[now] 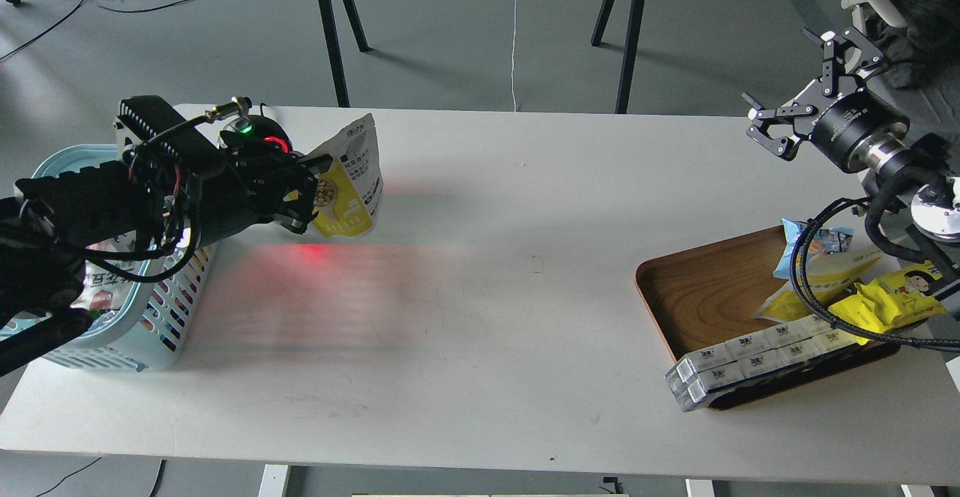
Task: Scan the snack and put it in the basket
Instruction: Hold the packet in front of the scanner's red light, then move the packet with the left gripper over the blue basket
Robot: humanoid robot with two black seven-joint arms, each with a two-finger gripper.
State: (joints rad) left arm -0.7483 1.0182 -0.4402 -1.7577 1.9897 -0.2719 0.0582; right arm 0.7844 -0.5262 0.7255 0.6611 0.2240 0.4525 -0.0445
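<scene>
The snack (pixel 349 182) is a flat yellow-and-white pouch with a round picture of beige balls. My left gripper (pixel 304 190) is shut on its left edge and holds it upright above the table, just right of the light blue basket (pixel 161 309). A scanner (pixel 251 131) with a green and a red light sits behind the gripper; a red glow (pixel 311 251) falls on the table below the pouch. My right gripper (pixel 814 81) is open and empty, raised above the table's far right.
A brown wooden tray (pixel 705 287) at the right holds yellow crinkled packets (pixel 892 298), a blue printed bag (pixel 821 242) and clear boxes (pixel 750 358). The basket holds some packets (pixel 105 287). Black table legs (pixel 330 25) stand behind the table.
</scene>
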